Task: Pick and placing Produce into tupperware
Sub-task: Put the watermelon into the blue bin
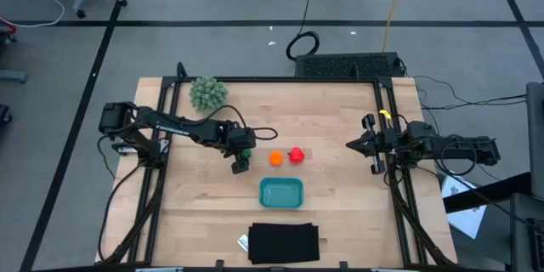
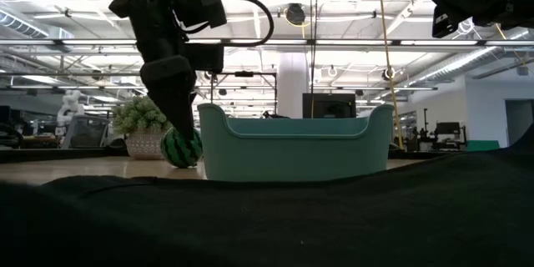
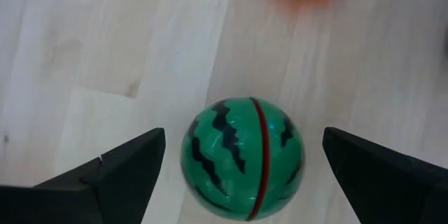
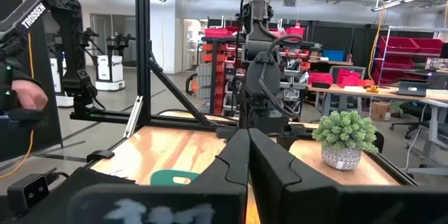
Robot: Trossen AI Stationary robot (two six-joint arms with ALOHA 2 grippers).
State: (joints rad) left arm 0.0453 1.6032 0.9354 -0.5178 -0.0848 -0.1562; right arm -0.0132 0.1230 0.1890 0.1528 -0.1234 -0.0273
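A dark green striped ball (image 3: 243, 157) rests on the wooden table (image 1: 204, 212). My left gripper (image 3: 243, 140) points steeply down over it, open, with one finger on each side of the ball and a gap at both. In the low view the left gripper (image 2: 178, 117) stands just above the ball (image 2: 182, 147). The orange piece (image 1: 276, 158) and the red piece (image 1: 297, 155) lie just right of it. The teal tupperware (image 1: 281, 192) stands nearer the front edge. My right gripper (image 1: 350, 144) waits shut at the table's right side, above the table.
A fuzzy pale-green plant in a pot (image 1: 207, 93) stands at the far left. A black flat rectangle (image 1: 284, 242) lies at the front edge, near the tupperware. Black frame rails (image 1: 387, 136) run along both sides. A person's hand (image 4: 21, 94) shows beyond the table.
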